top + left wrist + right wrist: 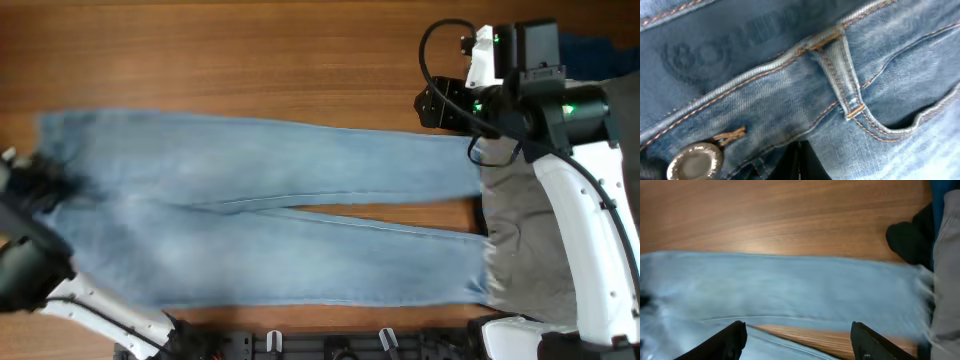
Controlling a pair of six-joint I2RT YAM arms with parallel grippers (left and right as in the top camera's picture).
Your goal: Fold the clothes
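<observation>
The light-blue jeans point(270, 215) lie flat across the table, waist at the left, legs running right with frayed hems. My left gripper point(40, 190) is at the waistband; its wrist view shows the waistband, belt loop point(842, 70) and metal button point(695, 161) very close, with the fingers point(802, 162) shut on the denim. My right gripper point(490, 150) hovers above the upper leg's hem, open and empty point(797, 340). Grey trousers point(525, 240) lie at the right under the leg ends. A dark-blue garment point(600, 48) is at the far right back.
A black garment point(910, 240) lies by the hem in the right wrist view. Bare wooden table point(250, 60) shows behind the jeans. The arm bases stand along the front edge point(330, 345).
</observation>
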